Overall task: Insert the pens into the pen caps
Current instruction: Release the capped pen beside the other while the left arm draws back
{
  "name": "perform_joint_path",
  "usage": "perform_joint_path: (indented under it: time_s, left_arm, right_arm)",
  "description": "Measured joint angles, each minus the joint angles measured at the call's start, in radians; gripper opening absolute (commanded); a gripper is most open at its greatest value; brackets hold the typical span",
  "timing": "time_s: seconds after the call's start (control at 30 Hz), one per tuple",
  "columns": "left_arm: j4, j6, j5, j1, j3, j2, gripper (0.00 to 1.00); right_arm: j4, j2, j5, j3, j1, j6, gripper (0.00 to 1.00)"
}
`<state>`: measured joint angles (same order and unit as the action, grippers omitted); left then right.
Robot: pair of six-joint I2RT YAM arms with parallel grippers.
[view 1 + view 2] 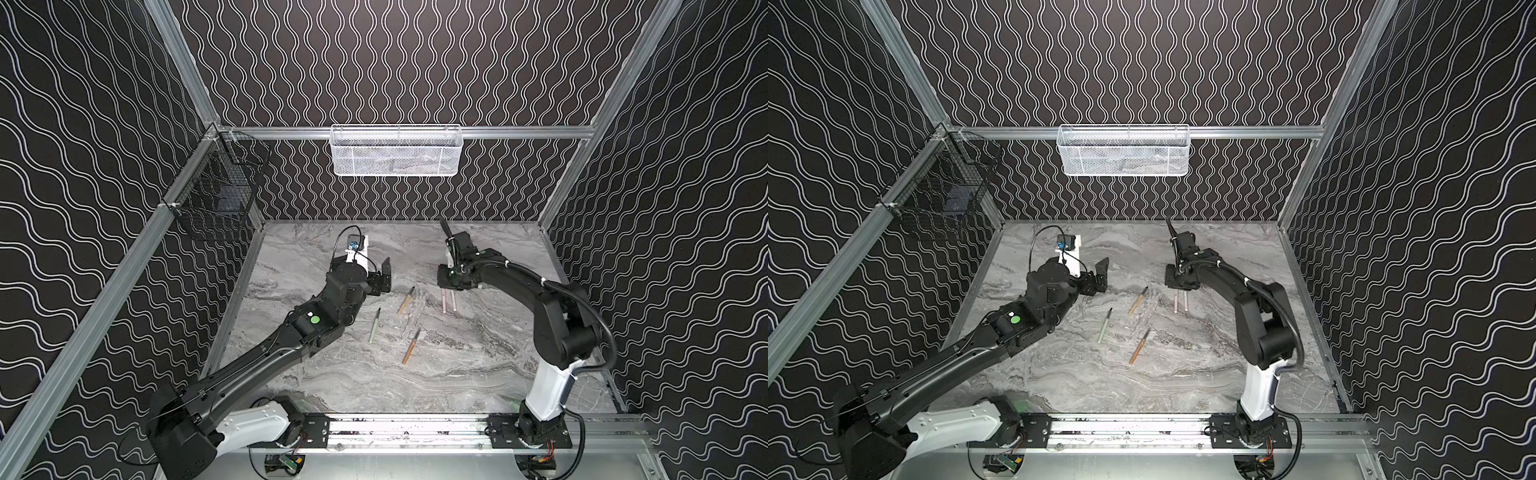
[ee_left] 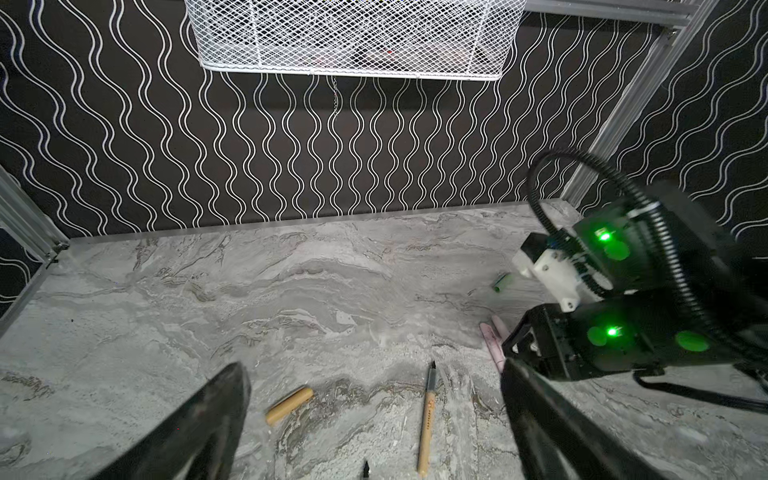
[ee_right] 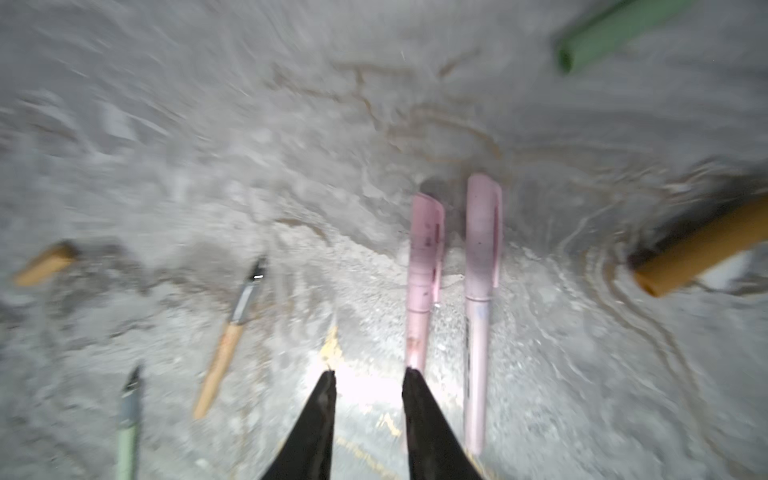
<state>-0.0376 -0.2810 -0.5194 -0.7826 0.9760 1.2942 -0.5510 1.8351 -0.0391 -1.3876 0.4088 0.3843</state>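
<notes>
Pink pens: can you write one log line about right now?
pink pens: both capped, side by side | right gripper: open, empty | left gripper: open, empty | green pen, tan pens: uncapped

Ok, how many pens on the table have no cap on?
3. The green pen lies nearest the left arm; the far tan pen is left of the capped pink pens; the near tan pen lies closer to the front. None seems hidden.

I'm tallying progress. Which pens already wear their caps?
The two pale pink pens, lying together near the right gripper. The two tan-orange pens and the pale green pen show bare dark tips.
</notes>
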Motion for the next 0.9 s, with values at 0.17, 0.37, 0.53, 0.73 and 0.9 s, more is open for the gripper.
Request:
perform_joint_path:
  time_s: [0.17, 0.37, 0.53, 0.73, 0.9]
  left_arm:
    - [-0.009, -0.001, 0.000, 0.005, 0.018, 0.035, 0.87]
    - [-0.102, -0.039, 0.014, 0.053, 0.114, 0.141, 0.80]
    - [-0.245, -0.063, 0.076, 0.077, 0.195, 0.222, 0.73]
    - [-0.468, -0.085, 0.325, 0.120, 0.222, 0.339, 0.54]
    - [-0.627, -0.082, 0.460, 0.120, 0.172, 0.416, 0.47]
  right_arm:
    - [0.011, -0.142, 0.023, 0.040, 0.000, 0.000, 0.31]
    - [0.114, -0.341, 0.075, 0.242, 0.000, -0.001, 0.41]
    - [0.237, -0.432, 0.095, 0.395, -0.001, -0.014, 0.40]
    - [0.251, -0.393, 0.074, 0.363, -0.003, -0.030, 0.24]
    - [0.306, -0.427, 0.018, 0.403, -0.004, -0.030, 0.15]
